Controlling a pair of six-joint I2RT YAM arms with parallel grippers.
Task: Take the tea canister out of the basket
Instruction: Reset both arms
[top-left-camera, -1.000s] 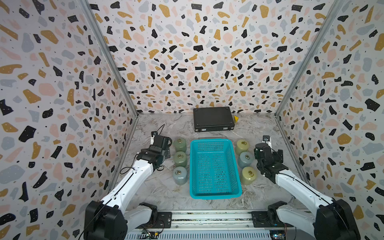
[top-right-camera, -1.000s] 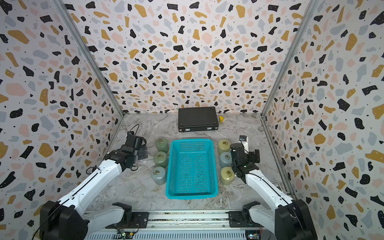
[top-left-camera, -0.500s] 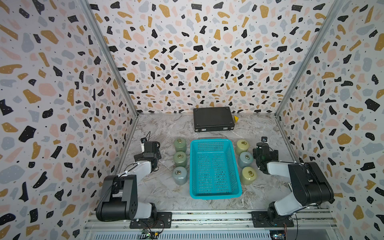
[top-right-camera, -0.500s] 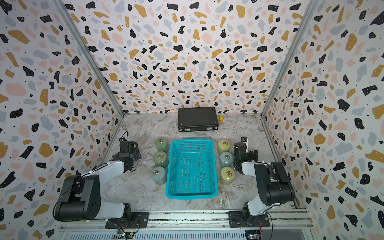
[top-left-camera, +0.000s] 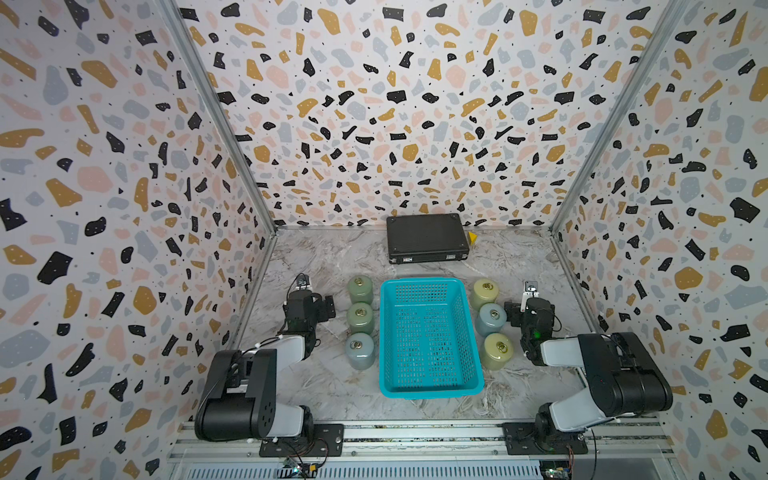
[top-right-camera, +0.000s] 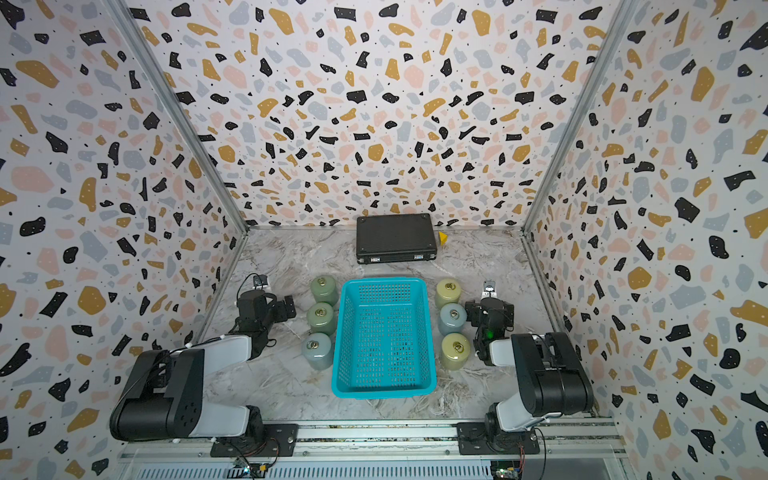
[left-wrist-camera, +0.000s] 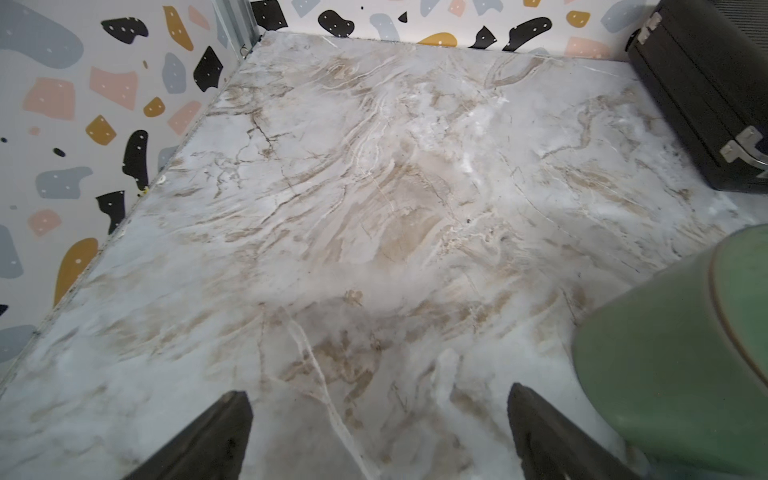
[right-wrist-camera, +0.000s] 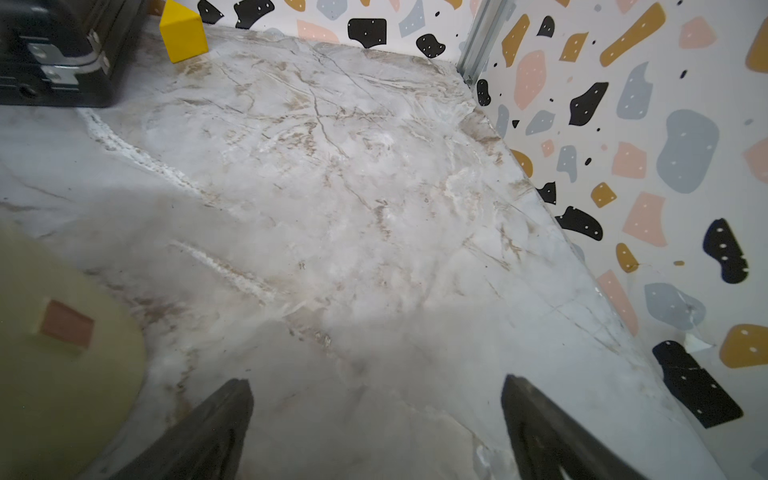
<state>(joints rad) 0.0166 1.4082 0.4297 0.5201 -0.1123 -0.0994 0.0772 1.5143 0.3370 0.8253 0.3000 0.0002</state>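
Evidently complete: the rectangular turquoise perforated plastic basket (top-left-camera: 432, 391) sits empty, with six squat round tea canisters (top-left-camera: 360, 318) standing in rows either side on the marbled surface (top-left-camera: 332, 386). Both the left gripper (left-wrist-camera: 380, 399) and right gripper (right-wrist-camera: 376, 386) gape wide, holding nothing; parking clear of neighbouring canisters should suffice.

No text, brand, number or sign can be read anywhere. The small reddish-brown tag (right-wrist-camera: 66, 324) on the pale yellow canister (right-wrist-camera: 50, 399) shows no legible letters; the black case (top-left-camera: 427, 237) bears no readable marking.
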